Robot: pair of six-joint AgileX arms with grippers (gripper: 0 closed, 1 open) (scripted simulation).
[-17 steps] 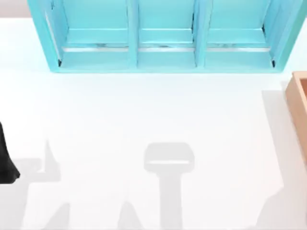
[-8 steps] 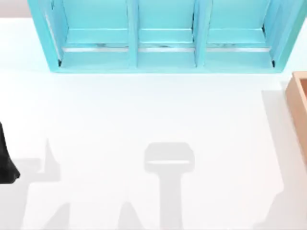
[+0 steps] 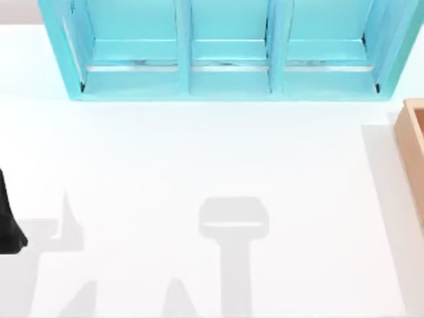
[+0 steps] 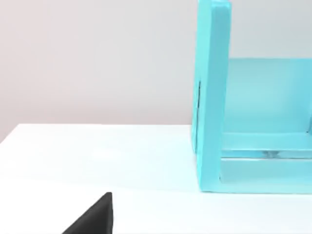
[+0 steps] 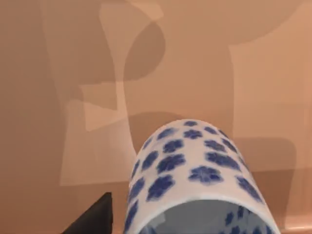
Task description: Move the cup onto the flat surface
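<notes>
Progress is judged as none yet: the cup (image 5: 195,180) is seen close under the right wrist camera, still resting in the tan wooden box (image 5: 58,73), not yet picked up. Whether the right gripper is closed on it cannot be told. The left arm (image 3: 8,225) is parked at the table's (image 3: 199,152) left edge, near the turquoise shelf (image 3: 225,79).

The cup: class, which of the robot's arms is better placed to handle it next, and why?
Probably the right: its wrist view has the cup close, resting on a tan surface. The left wrist faces the turquoise shelf.
</notes>
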